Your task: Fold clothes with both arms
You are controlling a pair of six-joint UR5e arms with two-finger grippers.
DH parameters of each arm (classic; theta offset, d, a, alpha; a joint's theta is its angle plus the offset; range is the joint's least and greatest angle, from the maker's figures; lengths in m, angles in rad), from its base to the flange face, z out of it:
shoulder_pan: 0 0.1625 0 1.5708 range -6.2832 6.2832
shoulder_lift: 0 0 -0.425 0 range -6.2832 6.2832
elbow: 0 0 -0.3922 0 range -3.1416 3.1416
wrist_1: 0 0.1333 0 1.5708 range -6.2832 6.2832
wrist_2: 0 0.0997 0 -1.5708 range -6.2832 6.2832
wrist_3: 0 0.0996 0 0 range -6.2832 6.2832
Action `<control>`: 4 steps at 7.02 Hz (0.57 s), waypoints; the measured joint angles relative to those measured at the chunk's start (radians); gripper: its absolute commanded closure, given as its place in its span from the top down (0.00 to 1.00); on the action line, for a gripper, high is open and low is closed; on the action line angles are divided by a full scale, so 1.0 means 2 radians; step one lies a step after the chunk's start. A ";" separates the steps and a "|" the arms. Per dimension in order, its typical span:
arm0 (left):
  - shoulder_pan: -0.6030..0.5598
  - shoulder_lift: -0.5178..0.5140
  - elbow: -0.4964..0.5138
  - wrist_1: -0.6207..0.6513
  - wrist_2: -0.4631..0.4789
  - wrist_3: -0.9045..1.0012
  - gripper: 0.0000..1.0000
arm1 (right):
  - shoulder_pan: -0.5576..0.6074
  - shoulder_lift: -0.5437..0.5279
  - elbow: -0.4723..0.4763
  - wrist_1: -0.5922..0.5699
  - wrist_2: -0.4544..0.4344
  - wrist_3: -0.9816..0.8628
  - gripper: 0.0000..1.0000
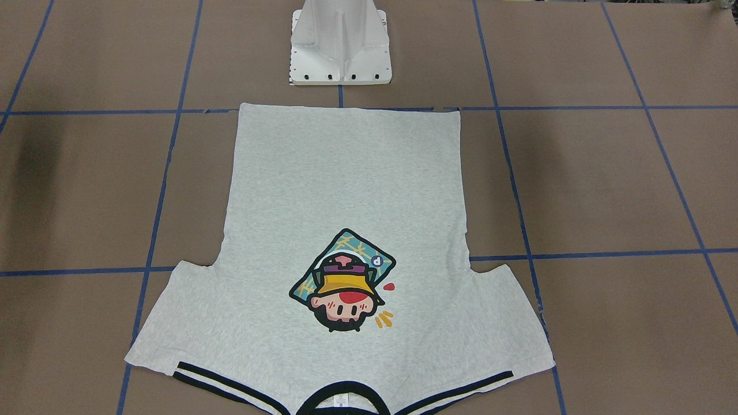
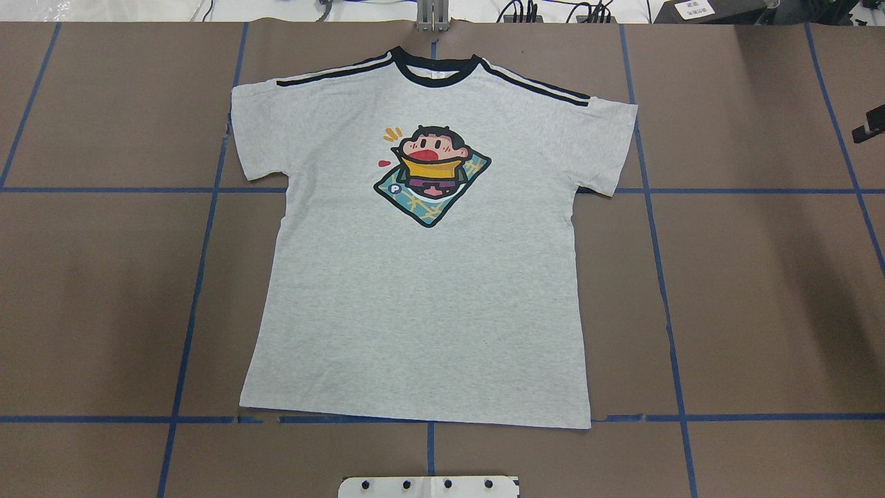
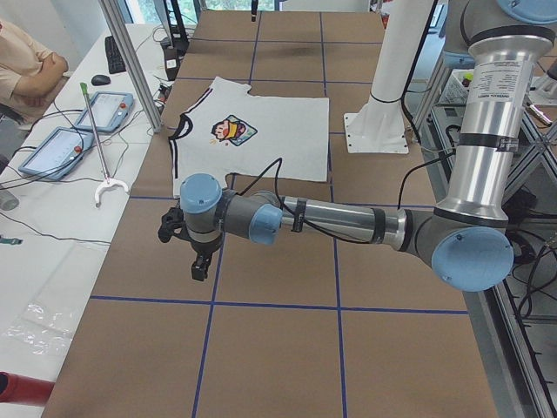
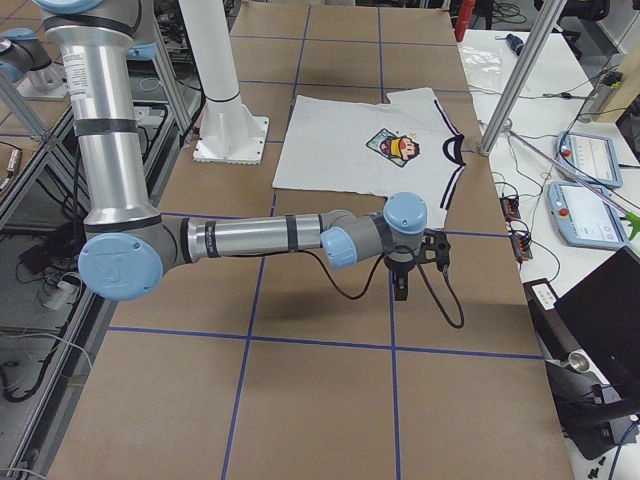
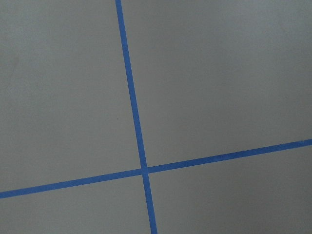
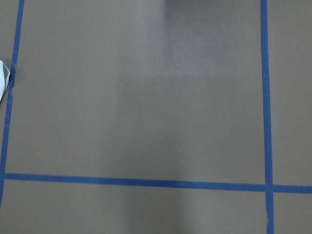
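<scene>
Brown table (image 2: 760, 277) w/ blue tape grid. Left gripper (image 3: 199, 266) hangs over bare table at left end, well apart from T-shirt (image 2: 429, 297); open or closed, can't tell. T-shirt lies flat at centre, print up, hem near white pedestal (image 1: 341, 52). Right gripper (image 4: 401, 285) hangs over bare table at right end; state likewise can't tell.

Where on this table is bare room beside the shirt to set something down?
Wide bare brown table flanks the T-shirt on both sides, though the left arm and right arm hover there. Tight: the strip between hem and white pedestal base, and by the collar.
</scene>
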 measured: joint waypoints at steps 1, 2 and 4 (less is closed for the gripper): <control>0.000 0.002 -0.006 -0.001 -0.007 0.000 1.00 | -0.028 0.042 -0.030 0.025 -0.037 0.048 1.00; 0.000 0.003 -0.013 -0.005 -0.011 0.000 1.00 | -0.061 0.081 -0.061 0.060 -0.079 0.111 1.00; 0.000 0.015 -0.048 -0.010 -0.014 0.000 1.00 | -0.121 0.137 -0.132 0.161 -0.156 0.243 1.00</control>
